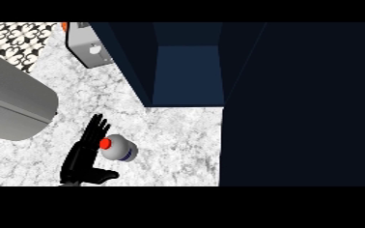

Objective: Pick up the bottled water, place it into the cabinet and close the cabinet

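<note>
The bottled water (119,149) stands on the speckled counter, a clear rounded bottle with a red cap seen from above. My left hand (83,154) is just left of it, fingers straight and pointing away from me, thumb stretched out to the right below the bottle. The fingers lie close beside the cap without curling round the bottle. Beyond the bottle, the dark blue cabinet (189,70) stands open, its inside showing. Its door (292,106) is swung out and fills the right side of the view. My right hand does not show.
A large grey metal body (21,107) sits at the left edge. A small grey appliance with a round knob (90,48) stands at the back left, by the patterned tiled wall (27,38). White counter (178,135) lies between bottle and cabinet.
</note>
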Robot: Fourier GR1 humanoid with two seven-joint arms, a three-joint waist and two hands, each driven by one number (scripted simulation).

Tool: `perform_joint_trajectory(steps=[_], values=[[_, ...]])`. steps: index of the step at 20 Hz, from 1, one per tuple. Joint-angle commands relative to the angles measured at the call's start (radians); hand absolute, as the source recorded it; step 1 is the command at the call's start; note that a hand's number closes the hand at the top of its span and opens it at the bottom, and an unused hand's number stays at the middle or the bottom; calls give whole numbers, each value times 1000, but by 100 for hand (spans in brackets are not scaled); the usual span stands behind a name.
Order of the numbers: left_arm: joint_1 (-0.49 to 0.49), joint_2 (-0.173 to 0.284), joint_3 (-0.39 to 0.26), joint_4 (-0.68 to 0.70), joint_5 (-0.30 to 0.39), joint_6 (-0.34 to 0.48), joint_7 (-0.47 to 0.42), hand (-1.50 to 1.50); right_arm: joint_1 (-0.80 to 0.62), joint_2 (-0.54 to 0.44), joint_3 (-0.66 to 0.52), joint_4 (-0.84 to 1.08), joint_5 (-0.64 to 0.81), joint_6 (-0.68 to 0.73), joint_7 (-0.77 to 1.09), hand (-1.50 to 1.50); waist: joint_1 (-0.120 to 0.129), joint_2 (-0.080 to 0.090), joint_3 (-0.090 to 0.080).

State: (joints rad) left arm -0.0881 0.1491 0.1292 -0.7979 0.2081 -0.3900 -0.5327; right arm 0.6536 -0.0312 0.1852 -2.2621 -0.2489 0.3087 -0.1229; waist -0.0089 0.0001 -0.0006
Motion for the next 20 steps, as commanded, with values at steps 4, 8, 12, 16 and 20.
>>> perform_joint_trajectory(steps=[4,8,12,16,20], values=[[-136,3,33,240,-20,-25,-96,-150,-52,-13,-30,73,-25,18,-28,-150,0,1,0],[-145,-23,25,296,-28,-52,-137,-150,-39,23,41,31,35,-36,3,-150,-1,1,0],[-218,-10,54,317,23,-113,-65,-150,-42,-8,-17,61,-8,-3,-20,-150,-4,1,0],[-185,-13,36,350,17,-198,-100,-150,-36,3,18,73,19,-5,-22,-150,-3,1,0],[-170,-95,15,305,16,-145,-85,-150,-14,-4,21,37,4,-2,-11,-150,-2,-1,0]])
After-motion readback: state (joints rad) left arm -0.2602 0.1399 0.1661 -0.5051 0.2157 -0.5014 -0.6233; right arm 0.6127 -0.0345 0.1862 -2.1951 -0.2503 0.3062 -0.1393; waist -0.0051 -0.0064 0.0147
